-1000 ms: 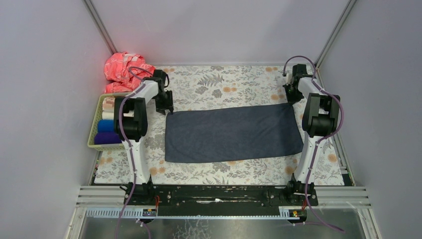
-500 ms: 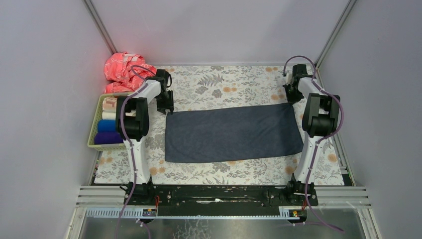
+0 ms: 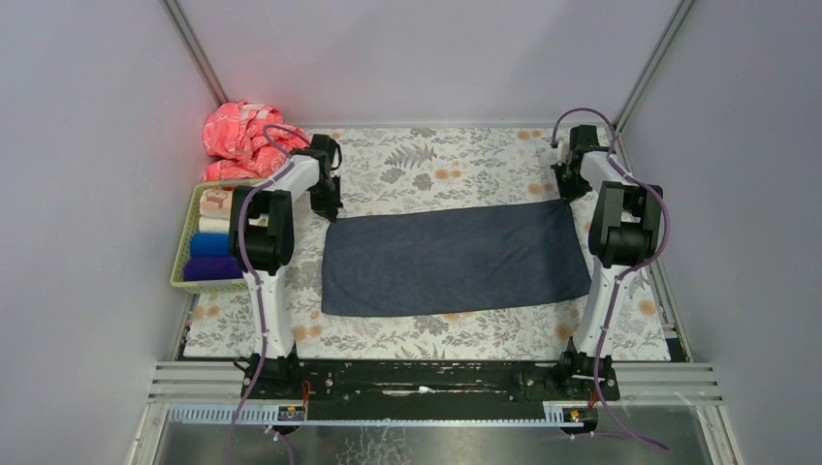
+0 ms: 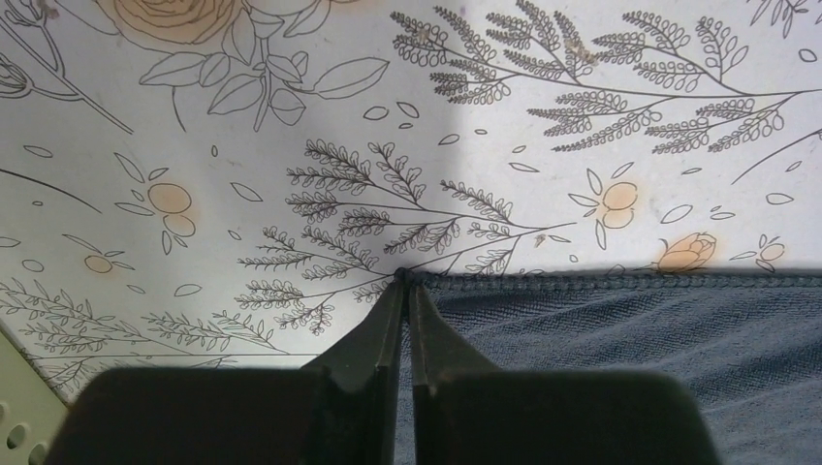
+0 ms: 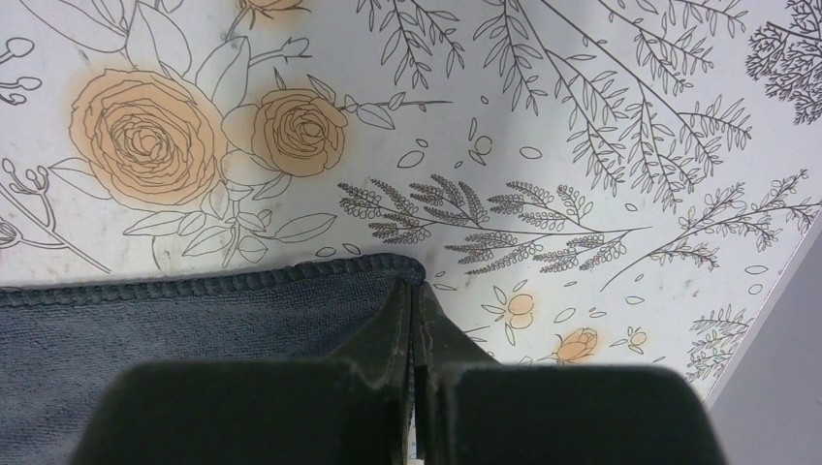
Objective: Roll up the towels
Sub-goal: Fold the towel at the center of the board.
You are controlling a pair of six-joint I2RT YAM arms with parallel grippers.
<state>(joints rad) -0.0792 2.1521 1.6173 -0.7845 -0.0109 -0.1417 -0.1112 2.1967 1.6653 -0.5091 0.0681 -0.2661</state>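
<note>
The left tool (image 4: 405, 283) and right tool (image 5: 410, 291) each pinch closed an upper corner of the dark towel (image 3: 456, 257) (grasp step). Next, I judge, bring both corners down evenly.

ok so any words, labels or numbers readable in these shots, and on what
No readable text anywhere.
The flat dark grey-blue towel, the floral-print table cover and the rolled towels in the pale green basket show no lettering.
Small boards below the arm bases: too small to read.
</note>
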